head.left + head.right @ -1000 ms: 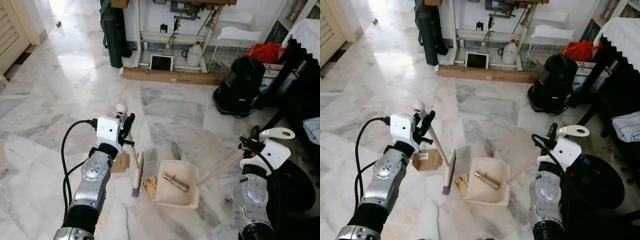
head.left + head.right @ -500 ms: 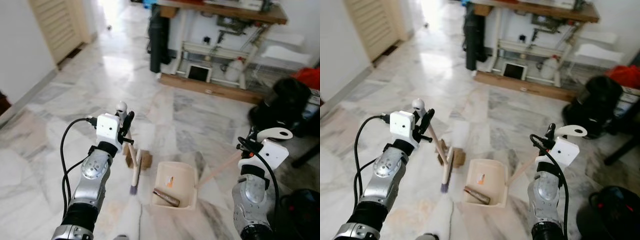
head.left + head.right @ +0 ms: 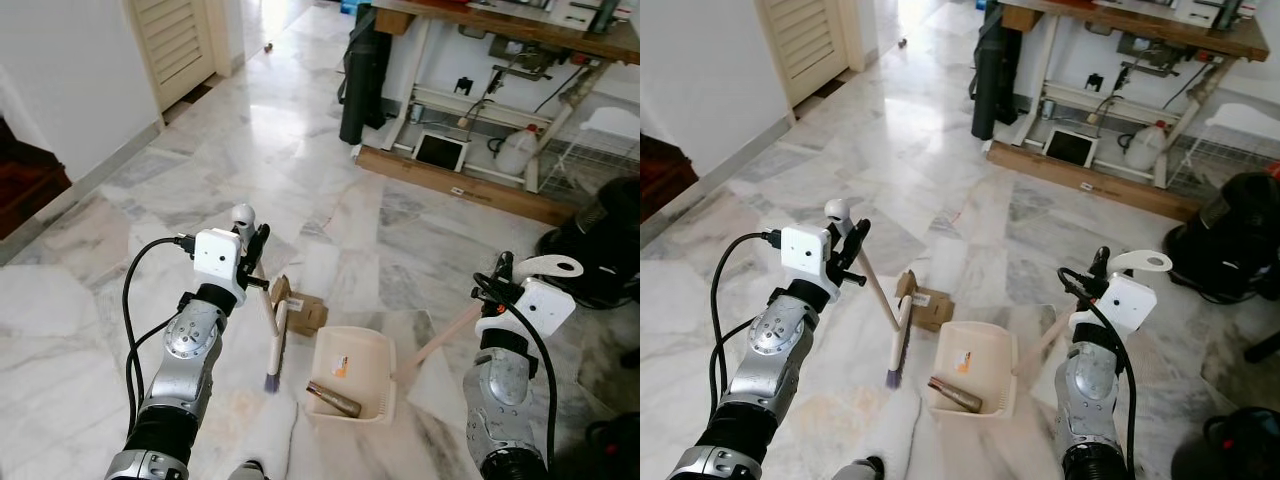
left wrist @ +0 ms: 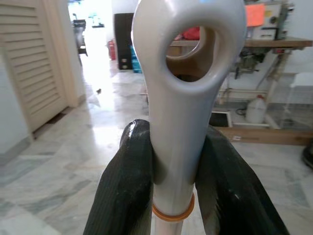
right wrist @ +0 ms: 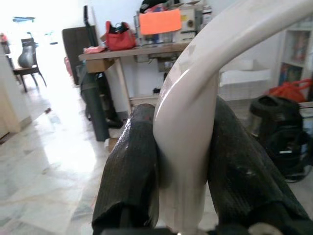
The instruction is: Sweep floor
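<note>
Left gripper (image 3: 255, 250) clenching the pale broom handle (image 4: 188, 98) near its looped top, black fingers (image 4: 127, 181) pressing both sides. Broom head (image 3: 276, 345) sitting below and ahead of this gripper on the marble floor (image 3: 130, 210), just beside the cream dustpan (image 3: 350, 372). Right gripper (image 3: 497, 283) grasping the dustpan handle (image 3: 440, 340), pan lying forward and left of it. Brown tube-like item (image 3: 333, 398) and small orange scrap lying in pan. Cardboard box (image 3: 300, 310) just beyond broom head.
</note>
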